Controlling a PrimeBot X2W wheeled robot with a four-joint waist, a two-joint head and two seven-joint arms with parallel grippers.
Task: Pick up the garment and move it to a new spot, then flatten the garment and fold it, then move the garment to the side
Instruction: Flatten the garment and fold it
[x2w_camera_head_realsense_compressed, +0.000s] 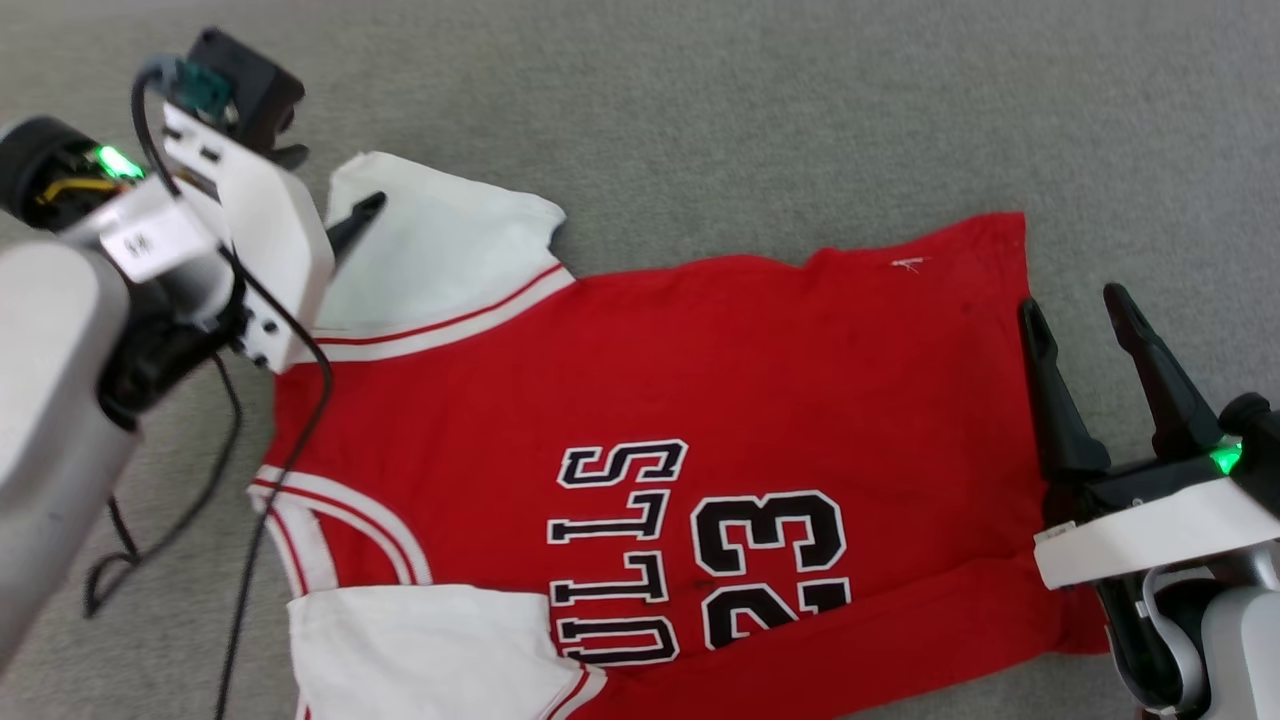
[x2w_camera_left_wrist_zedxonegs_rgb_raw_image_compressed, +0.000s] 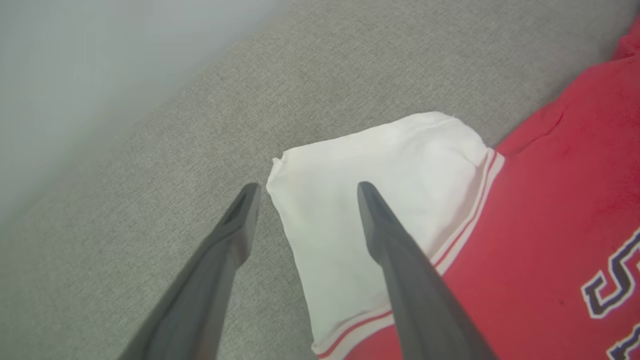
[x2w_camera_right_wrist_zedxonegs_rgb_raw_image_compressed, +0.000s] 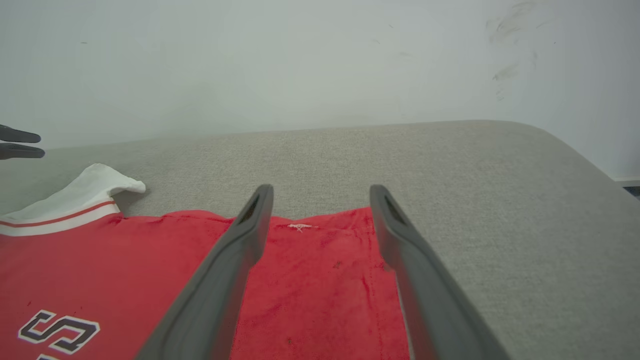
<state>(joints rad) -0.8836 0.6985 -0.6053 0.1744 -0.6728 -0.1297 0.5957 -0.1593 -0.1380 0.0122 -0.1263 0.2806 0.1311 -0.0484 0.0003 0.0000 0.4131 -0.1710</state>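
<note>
Grey fabric surface, garment flat — folding next, I judge. Released left claw straddles the sleeve edge to pinch; released right claw beside hem.

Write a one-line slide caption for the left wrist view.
Left gripper, jaws open, aimed at the garment's white sleeve on a grey surface.

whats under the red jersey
The jersey lies spread on a grey fabric surface, which shows past its edges. Anything else beneath the cloth is covered and cannot be seen.
</note>
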